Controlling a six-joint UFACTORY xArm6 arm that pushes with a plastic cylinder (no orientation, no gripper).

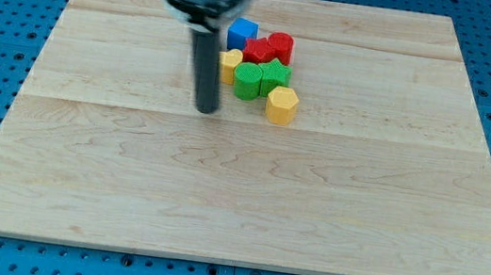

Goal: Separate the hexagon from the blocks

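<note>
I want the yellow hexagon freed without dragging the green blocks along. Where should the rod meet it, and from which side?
With no gripper, this means a push. The yellow hexagon sits at the cluster's lower right, close against a green block on its upper left. My tip is left of the cluster. Probably best: bring it between them to the hexagon's upper-left face and push toward the view's bottom right, where the wooden board is open.

No text, label, brand, number or sign can be read anywhere: not on the blocks, the tabletop, or the blue pegboard around it.
</note>
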